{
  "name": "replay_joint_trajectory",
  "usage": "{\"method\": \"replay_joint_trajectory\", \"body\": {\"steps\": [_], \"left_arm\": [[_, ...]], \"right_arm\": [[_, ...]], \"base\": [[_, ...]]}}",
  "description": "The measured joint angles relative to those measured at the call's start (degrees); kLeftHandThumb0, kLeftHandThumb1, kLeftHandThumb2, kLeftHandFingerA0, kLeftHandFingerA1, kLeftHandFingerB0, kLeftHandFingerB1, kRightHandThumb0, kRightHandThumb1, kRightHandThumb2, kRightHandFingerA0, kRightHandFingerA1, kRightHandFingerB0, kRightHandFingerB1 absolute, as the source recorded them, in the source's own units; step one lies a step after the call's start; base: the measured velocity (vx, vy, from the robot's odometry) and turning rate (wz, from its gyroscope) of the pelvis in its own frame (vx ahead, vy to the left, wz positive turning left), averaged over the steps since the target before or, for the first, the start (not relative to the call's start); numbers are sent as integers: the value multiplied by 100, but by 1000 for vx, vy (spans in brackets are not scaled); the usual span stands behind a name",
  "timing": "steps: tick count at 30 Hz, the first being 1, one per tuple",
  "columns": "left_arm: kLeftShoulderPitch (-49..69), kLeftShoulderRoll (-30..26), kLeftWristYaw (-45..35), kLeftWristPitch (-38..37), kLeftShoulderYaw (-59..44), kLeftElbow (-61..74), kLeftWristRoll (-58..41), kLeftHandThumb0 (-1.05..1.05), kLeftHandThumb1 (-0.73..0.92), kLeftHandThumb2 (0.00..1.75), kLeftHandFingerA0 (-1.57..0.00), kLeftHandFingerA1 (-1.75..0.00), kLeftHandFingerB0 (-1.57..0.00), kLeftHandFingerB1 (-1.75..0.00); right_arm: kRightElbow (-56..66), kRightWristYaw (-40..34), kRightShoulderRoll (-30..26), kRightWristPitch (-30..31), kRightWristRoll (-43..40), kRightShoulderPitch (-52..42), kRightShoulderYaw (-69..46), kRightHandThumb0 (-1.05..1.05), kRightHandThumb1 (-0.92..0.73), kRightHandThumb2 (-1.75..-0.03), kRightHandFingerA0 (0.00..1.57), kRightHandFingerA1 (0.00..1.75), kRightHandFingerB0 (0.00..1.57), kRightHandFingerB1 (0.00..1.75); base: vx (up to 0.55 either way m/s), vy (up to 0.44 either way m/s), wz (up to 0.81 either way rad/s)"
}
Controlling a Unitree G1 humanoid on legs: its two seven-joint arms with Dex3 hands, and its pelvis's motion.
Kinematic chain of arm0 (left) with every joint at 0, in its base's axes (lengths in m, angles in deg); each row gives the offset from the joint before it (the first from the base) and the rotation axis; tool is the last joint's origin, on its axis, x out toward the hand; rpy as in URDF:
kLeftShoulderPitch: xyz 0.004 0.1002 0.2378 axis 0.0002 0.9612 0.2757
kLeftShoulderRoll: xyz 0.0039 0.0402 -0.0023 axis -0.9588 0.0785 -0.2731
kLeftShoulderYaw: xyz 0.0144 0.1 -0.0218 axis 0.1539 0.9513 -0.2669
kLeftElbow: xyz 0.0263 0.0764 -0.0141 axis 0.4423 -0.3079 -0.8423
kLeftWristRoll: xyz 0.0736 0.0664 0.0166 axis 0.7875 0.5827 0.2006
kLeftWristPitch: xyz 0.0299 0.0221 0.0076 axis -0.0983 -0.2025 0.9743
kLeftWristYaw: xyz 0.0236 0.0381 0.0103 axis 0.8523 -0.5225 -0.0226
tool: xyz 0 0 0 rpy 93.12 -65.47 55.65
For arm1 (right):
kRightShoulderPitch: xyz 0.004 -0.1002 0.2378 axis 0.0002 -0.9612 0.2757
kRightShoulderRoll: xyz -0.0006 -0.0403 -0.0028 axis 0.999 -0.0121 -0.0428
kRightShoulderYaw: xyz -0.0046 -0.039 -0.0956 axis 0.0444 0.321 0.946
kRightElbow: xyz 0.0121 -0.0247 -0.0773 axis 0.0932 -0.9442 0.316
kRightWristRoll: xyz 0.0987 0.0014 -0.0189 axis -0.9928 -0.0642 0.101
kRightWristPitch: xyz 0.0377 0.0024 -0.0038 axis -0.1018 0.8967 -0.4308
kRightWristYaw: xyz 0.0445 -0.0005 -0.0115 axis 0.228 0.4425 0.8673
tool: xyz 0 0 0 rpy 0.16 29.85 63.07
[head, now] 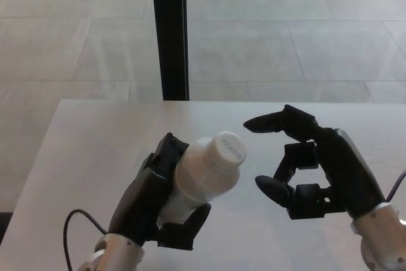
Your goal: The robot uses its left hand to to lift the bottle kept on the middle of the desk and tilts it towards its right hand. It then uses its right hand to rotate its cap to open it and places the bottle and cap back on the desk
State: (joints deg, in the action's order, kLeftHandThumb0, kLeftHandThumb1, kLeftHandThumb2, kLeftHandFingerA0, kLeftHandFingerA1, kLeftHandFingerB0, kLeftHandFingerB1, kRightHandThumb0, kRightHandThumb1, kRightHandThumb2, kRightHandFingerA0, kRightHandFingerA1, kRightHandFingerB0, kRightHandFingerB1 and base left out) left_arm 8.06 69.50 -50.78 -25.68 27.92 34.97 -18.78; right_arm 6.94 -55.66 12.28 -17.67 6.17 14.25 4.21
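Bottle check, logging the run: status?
Left hand shut on bottle, tilted right. Cap on. Right hand open beside cap, not touching. Nothing between.

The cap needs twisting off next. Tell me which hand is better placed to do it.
Right. The left hand is shut on the bottle, tilting its cap toward the right hand, which is open beside the cap, not yet touching it.
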Motion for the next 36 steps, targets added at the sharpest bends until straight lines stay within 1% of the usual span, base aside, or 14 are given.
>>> {"method": "replay_joint_trajectory", "body": {"steps": [5,6,9,10,11,12,17,18,26,27,30,31,34,36], "left_arm": [[-17,-12,-1,-27,-5,-106,4,-27,68,98,-89,-175,-81,-161],[-20,-4,-1,-12,-7,-104,7,-27,75,81,-84,-170,-78,-131],[-48,-8,2,2,19,-103,62,-31,79,69,-85,-173,-79,-136],[-58,-9,3,2,27,-103,86,-36,80,64,-84,-140,-77,-87],[-75,-16,3,21,48,-99,128,-38,80,63,-85,-142,-80,-85],[-84,-21,3,42,62,-98,150,-43,63,102,-94,-114,-80,-84],[-102,-66,38,86,137,-103,317,-37,80,64,-88,-156,-83,-106],[-102,-68,65,86,148,-104,363,-32,77,69,-84,-146,-80,-93],[-53,0,110,106,163,-86,456,-16,74,74,-90,-148,-76,-90],[-48,10,112,104,162,-88,456,-14,72,77,-87,-129,-72,-82],[-22,43,154,61,152,-135,448,-19,77,73,-87,-151,-77,-93],[-17,51,160,51,149,-144,445,-15,74,79,-88,-157,-77,-98],[-4,71,167,22,139,-158,437,-13,70,87,-86,-149,-73,-88],[10,73,168,12,135,-161,437,-11,57,112,-117,-139,-91,-112]], "right_arm": [[3,4,23,-12,-8,-37,89,-97,-48,-96,106,108,46,74],[3,4,23,-21,-7,-43,108,-102,-64,-60,104,107,48,75],[9,5,30,-35,-1,-87,171,-97,-47,-95,109,109,48,74],[13,5,33,-35,0,-97,182,-101,-64,-61,106,107,48,74],[14,5,34,-38,5,-105,201,-97,-49,-96,110,109,47,74],[13,5,34,-44,10,-107,216,-97,-49,-96,110,110,47,74],[12,4,35,-75,45,-107,294,-96,-49,-96,112,110,48,74],[10,4,36,-85,50,-107,303,-101,-66,-61,108,108,48,73],[-64,2,70,-168,55,-34,306,-101,-66,-61,104,106,48,74],[-74,2,74,-182,55,-27,306,-96,-49,-97,107,108,48,74],[-86,2,85,-210,55,-14,303,-101,-67,-61,105,106,48,75],[-93,2,87,-220,55,-9,302,-96,-49,-97,107,107,47,74],[-106,2,98,-239,54,-4,293,-101,-67,-61,106,106,48,75],[-106,1,106,-240,55,-4,288,-103,-51,-81,104,104,49,74]], "base": [[0,0,0],[0,0,0],[0,0,0],[0,0,0],[0,0,0],[0,0,0],[0,0,0],[0,0,0],[0,0,0],[0,0,0],[0,0,0],[0,0,0],[0,0,0],[0,0,0]]}}
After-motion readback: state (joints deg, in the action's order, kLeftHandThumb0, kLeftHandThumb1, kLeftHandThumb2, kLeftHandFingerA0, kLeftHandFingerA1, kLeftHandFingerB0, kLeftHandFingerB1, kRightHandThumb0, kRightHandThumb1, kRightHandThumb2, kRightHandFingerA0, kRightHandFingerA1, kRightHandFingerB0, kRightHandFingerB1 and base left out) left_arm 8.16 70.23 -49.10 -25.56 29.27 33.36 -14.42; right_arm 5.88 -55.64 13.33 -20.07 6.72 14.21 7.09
